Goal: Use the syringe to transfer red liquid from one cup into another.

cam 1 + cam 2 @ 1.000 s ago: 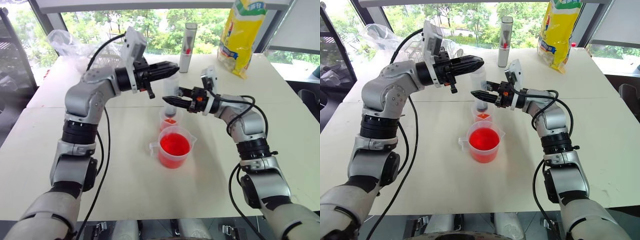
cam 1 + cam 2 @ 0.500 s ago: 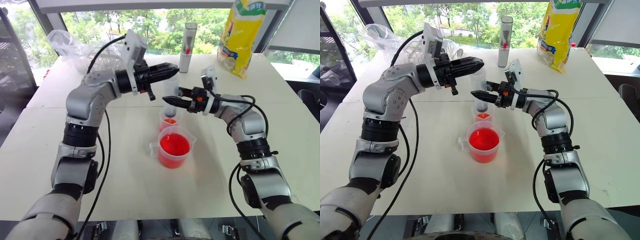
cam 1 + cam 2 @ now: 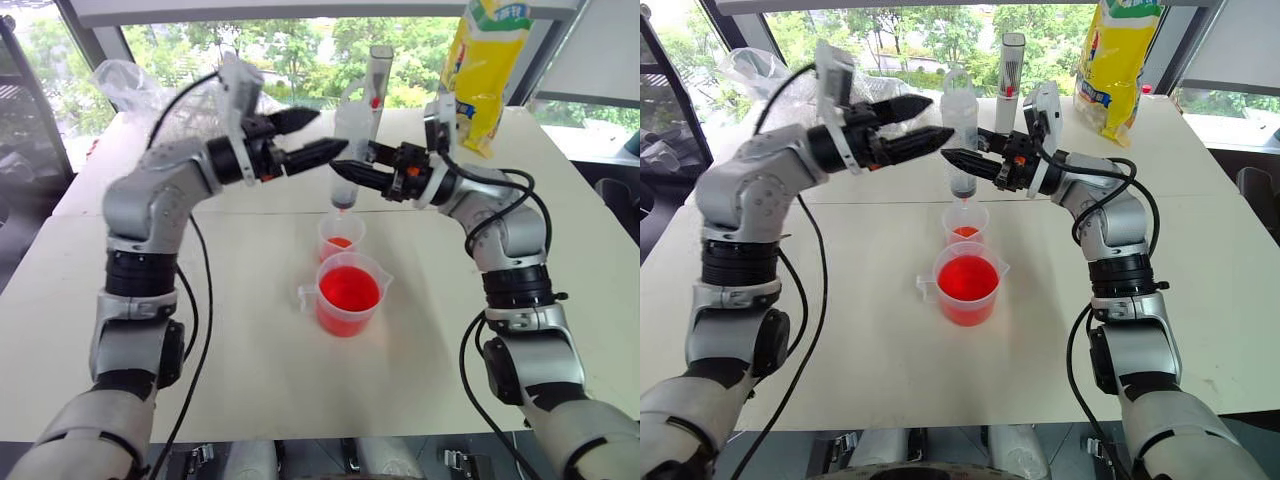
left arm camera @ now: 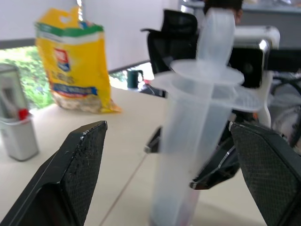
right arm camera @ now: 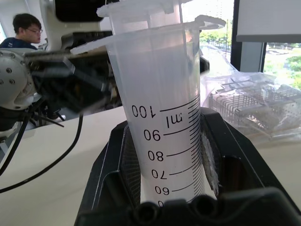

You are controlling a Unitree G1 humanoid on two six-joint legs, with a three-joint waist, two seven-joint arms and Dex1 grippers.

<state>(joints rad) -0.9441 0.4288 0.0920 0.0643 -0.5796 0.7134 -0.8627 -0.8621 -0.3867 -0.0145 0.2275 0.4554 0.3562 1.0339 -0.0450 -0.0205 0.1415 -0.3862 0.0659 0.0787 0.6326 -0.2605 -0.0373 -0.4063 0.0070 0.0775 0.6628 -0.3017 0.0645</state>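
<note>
Left eye view: syringe (image 3: 350,150) upright above smaller cup (image 3: 340,238), apart.

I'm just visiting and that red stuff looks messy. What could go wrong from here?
The syringe hangs upright above the smaller cup, held by the right gripper alone; the left gripper stands open beside it. A red drop at the tip could miss that narrow cup and stain the white table. If the syringe slips or tilts, it might tip the smaller cup or splash the fuller measuring cup just in front.
</note>
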